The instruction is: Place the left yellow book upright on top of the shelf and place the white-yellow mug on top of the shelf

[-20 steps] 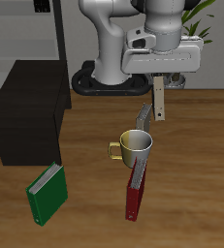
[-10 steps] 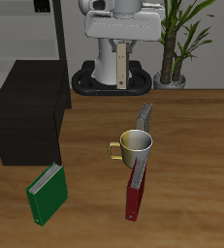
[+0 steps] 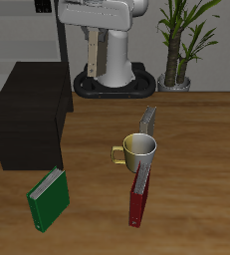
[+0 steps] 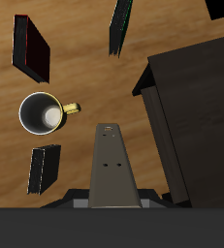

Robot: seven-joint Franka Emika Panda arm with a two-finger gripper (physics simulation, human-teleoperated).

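My gripper point(image 3: 90, 32) is shut on the left yellow book point(image 3: 91, 52), which hangs upright high above the table's back. The book lies above the gap between the mug and the shelf, near the shelf's edge, and it also shows in the wrist view point(image 4: 109, 160). The shelf point(image 3: 27, 112) is a dark boxy cabinet with a bare flat top, also in the wrist view point(image 4: 196, 107). The white-yellow mug point(image 3: 139, 151) stands upright on the table between two books, its yellow handle toward the shelf, and shows in the wrist view point(image 4: 43, 112).
A grey book point(image 3: 147, 121) stands behind the mug and a red book point(image 3: 138, 195) stands in front of it. A green book point(image 3: 47, 198) stands near the table's front edge before the shelf. A grey rack point(image 3: 27, 30) and a plant point(image 3: 181, 40) stand at the back.
My gripper has lifted the yellow book from beside the mug, carried it back past the robot's base and across toward the shelf. Nothing else moved.
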